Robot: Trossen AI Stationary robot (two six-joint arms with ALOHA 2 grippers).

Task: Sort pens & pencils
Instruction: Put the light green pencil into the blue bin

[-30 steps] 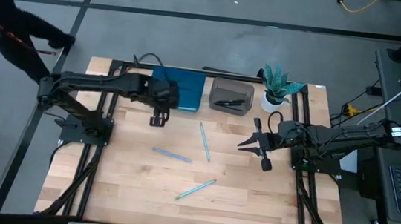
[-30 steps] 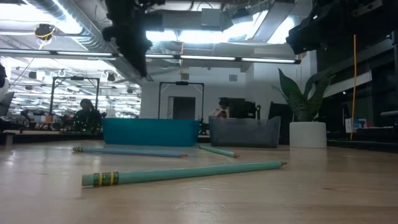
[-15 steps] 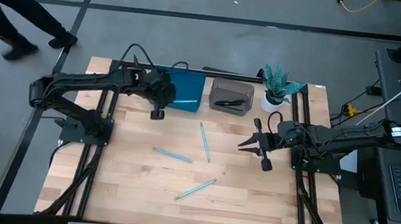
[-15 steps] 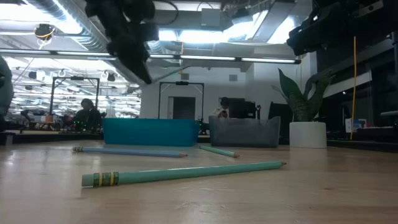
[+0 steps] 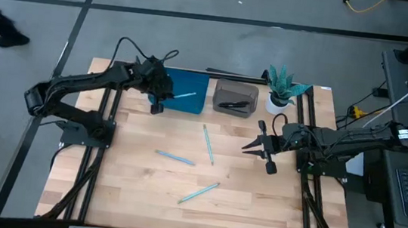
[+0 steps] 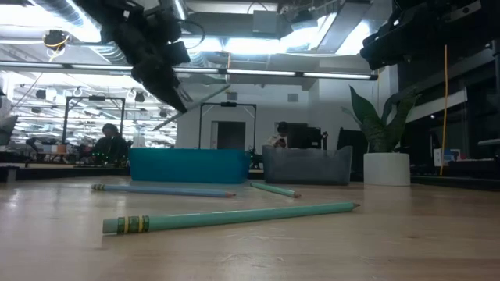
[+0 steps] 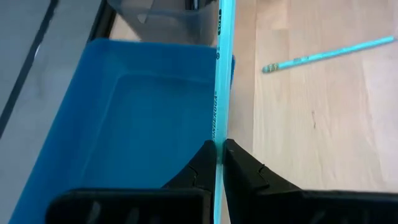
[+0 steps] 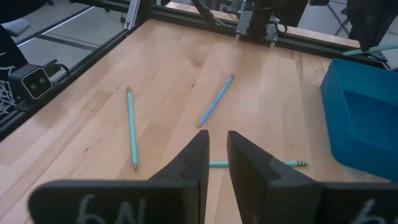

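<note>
Surface: wooden table [image 5: 135, 190], centre of the high view.
Blue bin [image 5: 190, 101]: upper centre, left of grey bin [image 5: 233, 107].
Pens [image 5: 233, 103]: inside grey bin.
Left gripper [image 5: 158, 98]: clamped on one pencil [image 7: 219, 99], over blue bin.
Loose pencils [image 5: 208, 144]: three, mid-table.
Right gripper [image 5: 248, 145]: centre right, fingers slightly parted, holding nothing.

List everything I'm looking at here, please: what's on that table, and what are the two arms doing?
pencils on the table: three, light blue, loose on the wood mid-table
held pencil: one, light blue, over the blue bin
blue bin: one, back edge
grey bin: one, beside the blue bin
pens: black, in the grey bin, count unclear
potted plant: one, green in a white pot, back right
table: one, light wood
left gripper: shut on the held pencil
right gripper: empty, at the table's right side
</note>
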